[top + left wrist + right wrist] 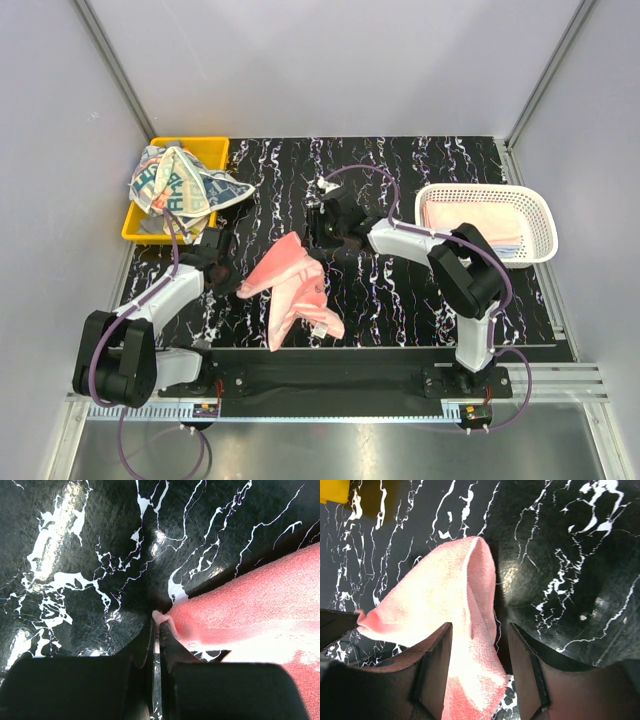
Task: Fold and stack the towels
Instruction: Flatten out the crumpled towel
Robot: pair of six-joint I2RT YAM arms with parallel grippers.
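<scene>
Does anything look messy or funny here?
Yes. The patterned towels are heaped untidily and spill over the rim of the yellow bin. The pink towel lies crumpled on the table, one corner pinched by the left pincer.

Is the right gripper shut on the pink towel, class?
No. The right gripper stands open in its wrist view, with the pink towel lying beyond its spread jaws.
</scene>
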